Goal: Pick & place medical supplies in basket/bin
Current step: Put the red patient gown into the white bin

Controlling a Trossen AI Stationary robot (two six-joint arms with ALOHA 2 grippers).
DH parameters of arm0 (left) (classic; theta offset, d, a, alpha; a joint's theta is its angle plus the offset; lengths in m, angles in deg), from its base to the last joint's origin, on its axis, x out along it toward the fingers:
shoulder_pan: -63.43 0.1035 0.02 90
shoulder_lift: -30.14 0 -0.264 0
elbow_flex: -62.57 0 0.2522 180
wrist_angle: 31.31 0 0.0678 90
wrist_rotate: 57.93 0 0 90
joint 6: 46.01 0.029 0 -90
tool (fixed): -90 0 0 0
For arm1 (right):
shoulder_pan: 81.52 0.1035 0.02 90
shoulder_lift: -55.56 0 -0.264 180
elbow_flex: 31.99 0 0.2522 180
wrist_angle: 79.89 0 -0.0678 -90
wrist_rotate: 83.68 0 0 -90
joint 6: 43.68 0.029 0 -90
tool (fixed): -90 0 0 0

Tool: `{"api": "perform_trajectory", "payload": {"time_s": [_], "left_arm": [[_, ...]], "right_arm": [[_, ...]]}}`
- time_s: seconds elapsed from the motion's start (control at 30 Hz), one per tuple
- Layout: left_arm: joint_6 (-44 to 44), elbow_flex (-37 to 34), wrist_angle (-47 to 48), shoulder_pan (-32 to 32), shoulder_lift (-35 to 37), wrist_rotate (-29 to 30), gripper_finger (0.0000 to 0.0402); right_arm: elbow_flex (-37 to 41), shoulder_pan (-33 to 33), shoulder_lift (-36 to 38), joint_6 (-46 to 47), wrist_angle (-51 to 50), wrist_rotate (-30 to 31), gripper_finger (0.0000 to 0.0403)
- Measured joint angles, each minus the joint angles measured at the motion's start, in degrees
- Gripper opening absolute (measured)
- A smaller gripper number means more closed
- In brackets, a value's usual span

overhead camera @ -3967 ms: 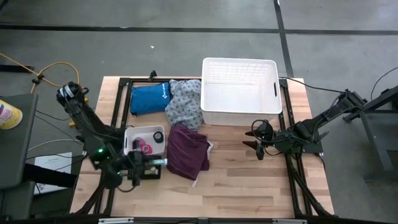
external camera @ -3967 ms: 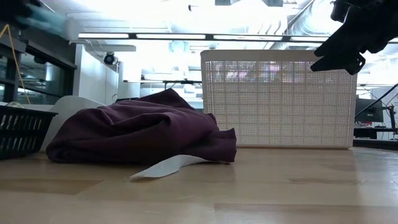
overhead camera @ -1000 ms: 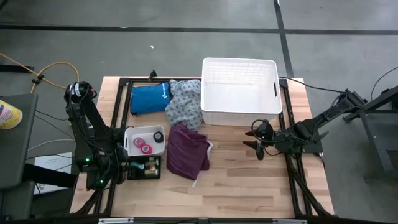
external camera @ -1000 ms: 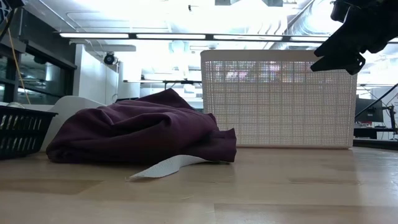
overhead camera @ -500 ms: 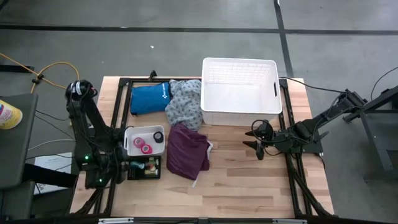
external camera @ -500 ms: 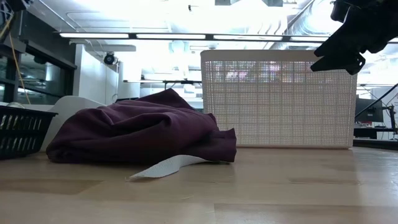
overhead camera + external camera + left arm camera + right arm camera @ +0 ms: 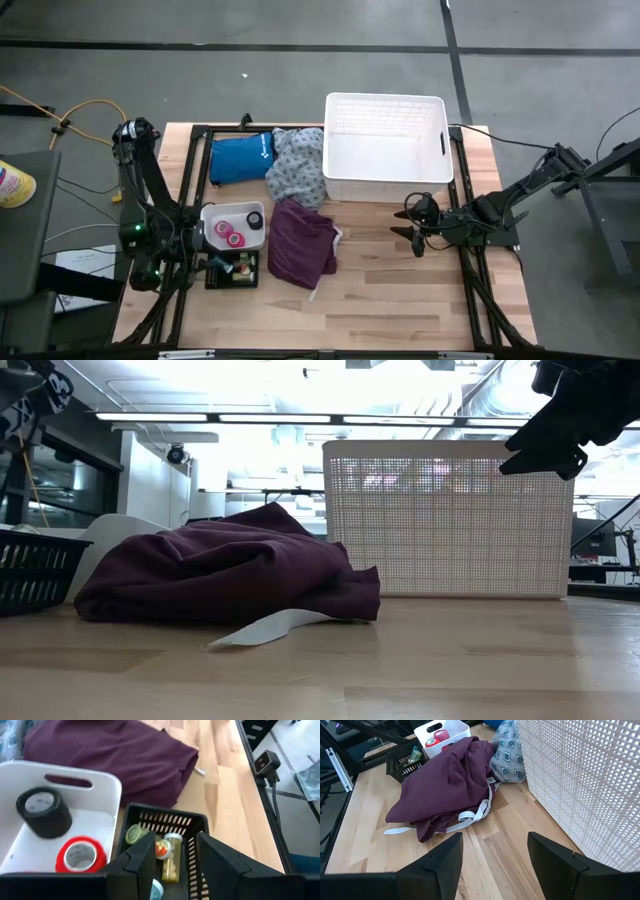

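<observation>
maroon garment [image 7: 302, 245]: crumpled heap, white strap trailing | left pincer [image 7: 172, 857] narrow gap, empty | right pincer [image 7: 494, 851] wide, empty

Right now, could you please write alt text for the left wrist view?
Two open dark fingers hang empty over a small black mesh crate holding vials. Beside it a white tray holds a black roll and a red roll; a maroon cloth lies beyond.

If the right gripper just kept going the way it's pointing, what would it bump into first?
Probably the maroon garment. The right gripper, jaws open, points across bare table toward that heap, with the white basket alongside. Depth is hard to judge.
</observation>
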Motion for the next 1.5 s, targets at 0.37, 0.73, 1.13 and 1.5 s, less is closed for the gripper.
{"api": "perform_trajectory", "payload": {"time_s": [0.37, 0.73, 1.13, 1.5], "left_arm": [[12.78, 0.09, -8.04, 4.81, 0.00, -0.55, 0.0138], [13.50, 0.09, -8.43, 7.40, -0.04, -3.20, 0.0138], [17.06, 0.09, -10.26, 15.68, -1.79, -3.42, 0.0138], [26.72, 0.09, -19.13, 26.91, -5.14, -7.40, 0.0138]], "right_arm": [[0.00, -0.01, 0.00, -0.01, 0.00, -0.01, 0.0210], [0.00, -0.01, 0.00, -0.01, 0.00, -0.01, 0.0210], [0.00, 0.00, 0.01, 0.00, 0.00, -0.02, 0.0210], [0.00, 0.00, 0.00, -0.02, 0.00, -0.02, 0.0210]]}}
